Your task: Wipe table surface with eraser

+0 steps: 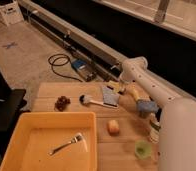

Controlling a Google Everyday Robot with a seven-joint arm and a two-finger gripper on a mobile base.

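Looks like a lab or workshop: concrete floor (pixel 21 62), loose cable (pixel 58 63) and long rail (pixel 86 42) beyond the gripper (pixel 115 86), plank table (pixel 46 92) beneath.

Yellow tray (pixel 56 116) with fork (pixel 67 145); grapes (pixel 62 102); green cup (pixel 142 148)

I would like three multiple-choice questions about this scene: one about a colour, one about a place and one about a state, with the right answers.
1. What colour is the tray?
A red; B yellow; C white.
2. Where is the gripper?
A over the tray; B down on the floor; C at the far side of the table, by the blue-grey sheet.
3. How is the fork?
A lying flat in the tray; B standing upright in a glass; C held up by the gripper.

Answers: B, its walls are yellow; C, the arm bends down to that spot; A, it rests on the tray floor.
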